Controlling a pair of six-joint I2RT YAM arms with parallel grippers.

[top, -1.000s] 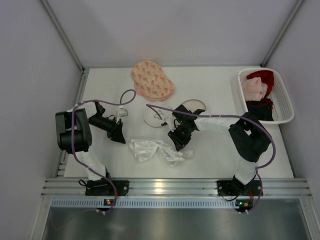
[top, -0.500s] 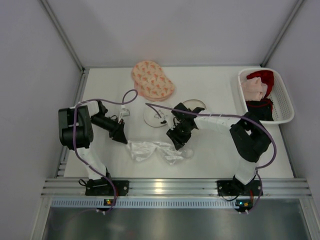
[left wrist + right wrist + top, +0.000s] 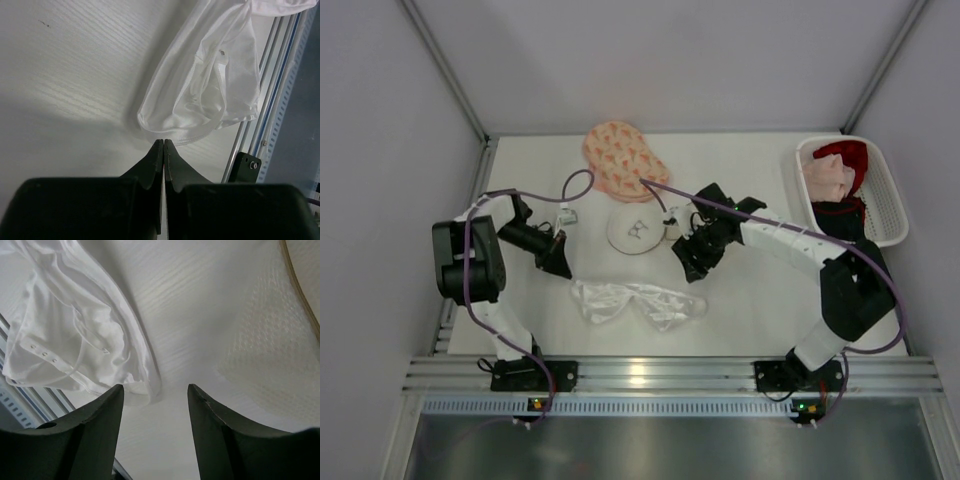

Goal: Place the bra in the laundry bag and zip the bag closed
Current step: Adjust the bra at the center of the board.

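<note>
The white satin bra (image 3: 635, 302) lies spread out on the table near the front edge. It also shows in the left wrist view (image 3: 210, 85) and the right wrist view (image 3: 75, 340). The round white mesh laundry bag (image 3: 637, 232) lies flat behind it, and its mesh shows in the right wrist view (image 3: 265, 355). My left gripper (image 3: 560, 265) is shut and empty, its tips (image 3: 163, 142) just short of the bra's left cup. My right gripper (image 3: 688, 262) is open and empty, hovering (image 3: 155, 390) between the bra's right end and the bag.
A pink patterned padded piece (image 3: 625, 160) lies at the back of the table. A white basket (image 3: 885, 195) with red and pink garments stands at the back right. The aluminium rail (image 3: 650, 372) runs along the front edge.
My right gripper has drawn back and to the right, away from the bra's right end. The bra now lies flatter and wider. My left gripper has shifted slightly back.
</note>
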